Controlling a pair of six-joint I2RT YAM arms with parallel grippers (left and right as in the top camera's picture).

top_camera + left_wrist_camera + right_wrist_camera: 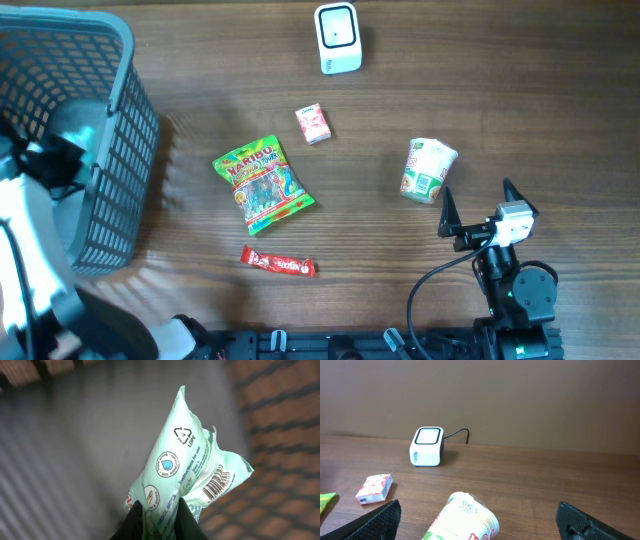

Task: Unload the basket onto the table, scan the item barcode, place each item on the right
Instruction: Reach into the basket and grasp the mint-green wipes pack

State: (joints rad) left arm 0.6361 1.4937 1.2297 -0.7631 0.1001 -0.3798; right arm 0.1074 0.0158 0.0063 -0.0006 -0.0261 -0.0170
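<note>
Mint-green wipes pack (pixel 185 465) (marked "LDPE") is clamped in left tool (pixel 159 511); right tool (pixel 475 192) gapes.

1. wipes pack (pixel 185 470): lower end covered by the left fingers (pixel 134 524) and cut by the bottom edge; small print unreadable.
2. basket (pixel 125 150): cropped at top and left edges; interior partly masked by the left arm (pixel 25 260).
3. cup (pixel 465 520): base cropped below.
4. gummy bag (pixel 324 501): only 1 corner in the right wrist view.
5. right fingers (pixel 377 521): both cropped at the bottom edge.
</note>
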